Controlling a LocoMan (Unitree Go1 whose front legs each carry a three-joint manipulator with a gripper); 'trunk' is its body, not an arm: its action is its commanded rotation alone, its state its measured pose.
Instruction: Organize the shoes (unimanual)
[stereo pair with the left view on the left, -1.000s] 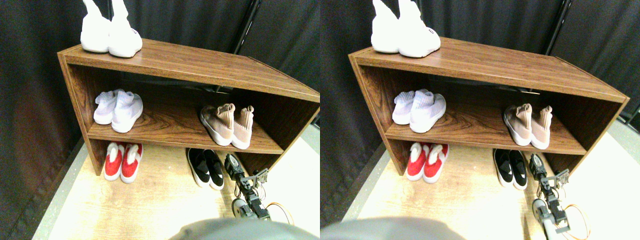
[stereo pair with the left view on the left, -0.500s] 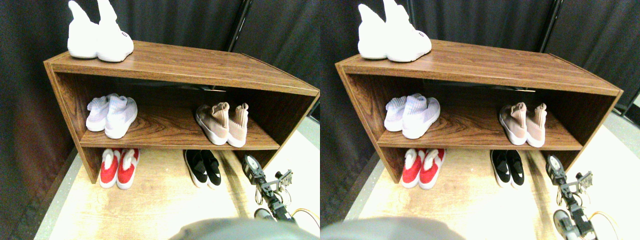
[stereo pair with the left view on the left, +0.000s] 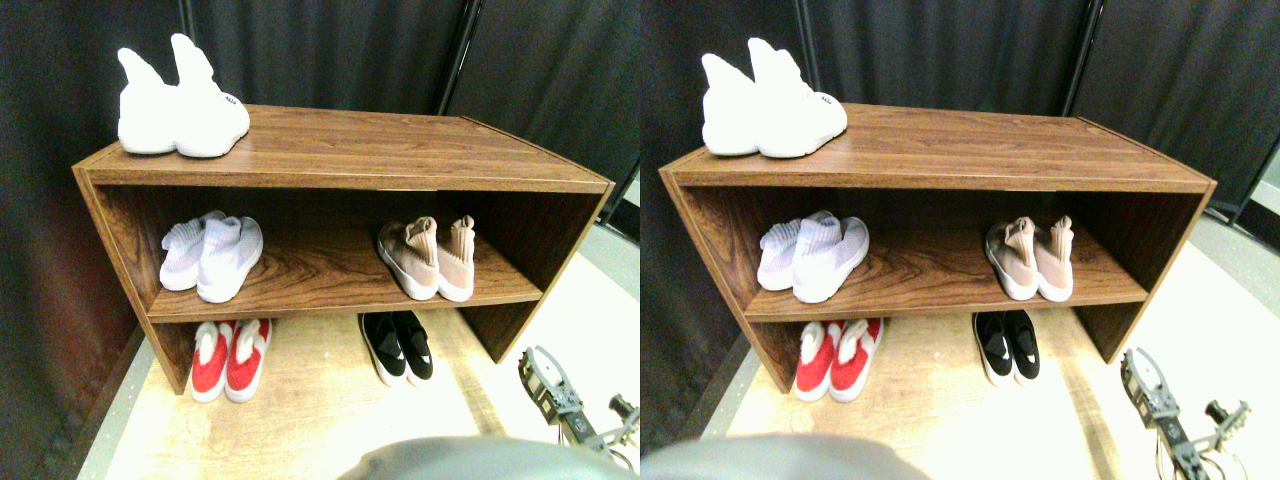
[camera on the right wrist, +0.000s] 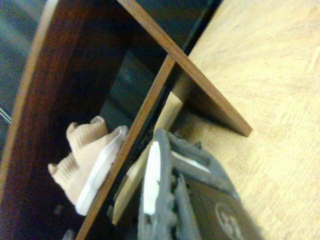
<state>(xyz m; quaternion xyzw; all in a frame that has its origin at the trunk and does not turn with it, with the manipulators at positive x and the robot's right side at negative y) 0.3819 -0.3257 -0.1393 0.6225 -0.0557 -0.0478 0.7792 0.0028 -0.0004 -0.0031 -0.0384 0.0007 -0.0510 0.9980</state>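
Fingers (stereo pair with the left view on the left: 545, 375) in air, black shoes (stereo pair with the left view on the left: 397, 346) apart

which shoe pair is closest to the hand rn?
The black pair with white soles, on the floor under the shelf's right side. The right hand is in the air off to the right of it; the beige, white and red pairs are all farther off.
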